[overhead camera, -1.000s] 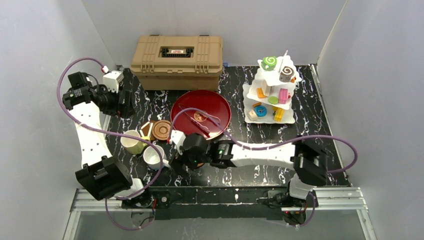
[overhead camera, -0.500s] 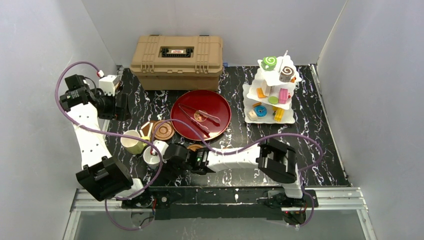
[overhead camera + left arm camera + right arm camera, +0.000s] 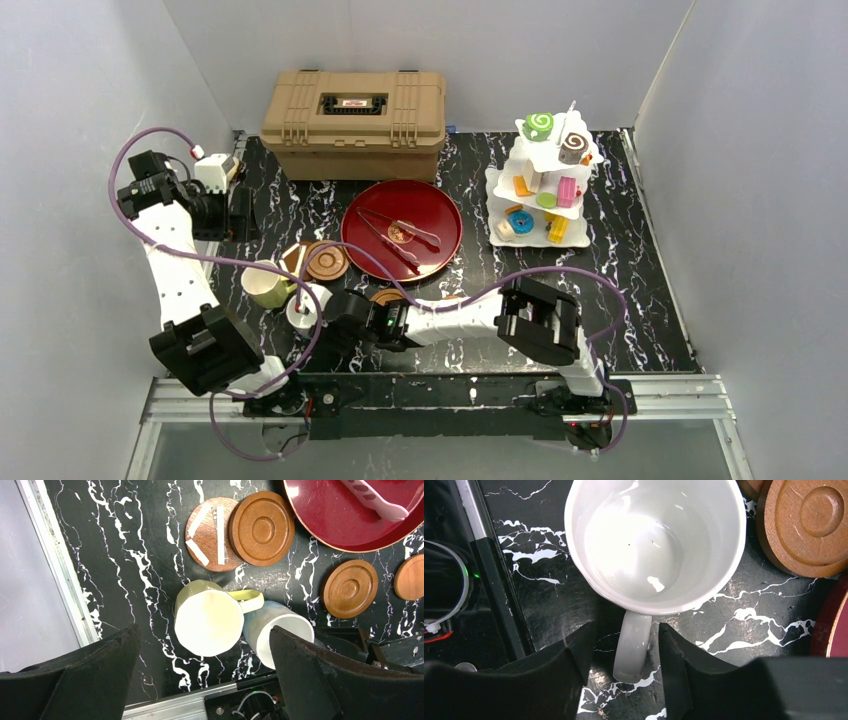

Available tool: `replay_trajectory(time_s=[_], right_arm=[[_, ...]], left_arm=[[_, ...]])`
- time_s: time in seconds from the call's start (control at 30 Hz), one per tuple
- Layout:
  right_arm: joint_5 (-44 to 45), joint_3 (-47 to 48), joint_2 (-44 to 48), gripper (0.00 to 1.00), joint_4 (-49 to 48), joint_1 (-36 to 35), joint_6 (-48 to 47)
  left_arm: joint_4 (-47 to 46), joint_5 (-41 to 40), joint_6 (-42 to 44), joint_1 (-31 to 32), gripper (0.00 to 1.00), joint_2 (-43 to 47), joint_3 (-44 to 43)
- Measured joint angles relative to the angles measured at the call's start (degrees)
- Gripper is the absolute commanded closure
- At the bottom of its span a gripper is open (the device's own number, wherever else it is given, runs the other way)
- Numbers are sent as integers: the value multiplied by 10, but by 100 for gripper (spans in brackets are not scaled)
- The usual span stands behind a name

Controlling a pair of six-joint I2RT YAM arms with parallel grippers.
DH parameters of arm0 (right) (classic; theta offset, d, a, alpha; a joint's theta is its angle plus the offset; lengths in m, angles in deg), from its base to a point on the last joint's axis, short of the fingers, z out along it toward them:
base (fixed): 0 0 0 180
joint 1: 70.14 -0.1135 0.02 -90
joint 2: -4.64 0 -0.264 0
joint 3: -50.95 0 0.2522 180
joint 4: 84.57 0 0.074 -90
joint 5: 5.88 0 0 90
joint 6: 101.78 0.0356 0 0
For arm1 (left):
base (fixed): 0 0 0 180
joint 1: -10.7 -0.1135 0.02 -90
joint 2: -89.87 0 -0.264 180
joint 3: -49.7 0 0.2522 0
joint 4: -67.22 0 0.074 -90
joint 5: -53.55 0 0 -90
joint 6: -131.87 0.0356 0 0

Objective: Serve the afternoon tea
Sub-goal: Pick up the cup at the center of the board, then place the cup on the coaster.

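The black marbled worktop (image 3: 640, 290) carries a tan toolbox (image 3: 353, 110) at its far edge. In front of that sits a round red tray (image 3: 400, 195), with pale plastic tongs (image 3: 400, 232) lying in it. To the right of the tray stands a white tiered stand (image 3: 492, 180) loaded with toy pastries (image 3: 538, 125).

The right arm stretches low across the near side. The right gripper (image 3: 624, 630) has its fingers (image 3: 574, 655) parted on either side of the white mug's handle, one close against it and the other with a dark gap showing. They are not yet pinching it. The left gripper (image 3: 203, 630) hangs above the mugs, fingers spread wide and holding nothing.

The white mug (image 3: 654, 545) stands upright and empty near the front left edge. The pale yellow mug (image 3: 262, 285) is just beside it on its left. Brown coasters (image 3: 261, 528) lie flat between the mugs and the tray, one overlapping another that has pale strips across it.
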Motion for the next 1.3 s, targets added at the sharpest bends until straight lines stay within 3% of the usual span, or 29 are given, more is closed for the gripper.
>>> replay_trajectory(time_s=[0.33, 0.73, 1.3], right_arm=[[-16, 0, -7, 99, -22, 4, -30], [0, -36, 19, 99, -39, 4, -50], [112, -255, 317, 99, -43, 4, -31]], left_arm=[[5, 0, -2, 0, 2, -6, 0], [5, -1, 7, -2, 7, -6, 2], [5, 2, 9, -6, 9, -6, 2]])
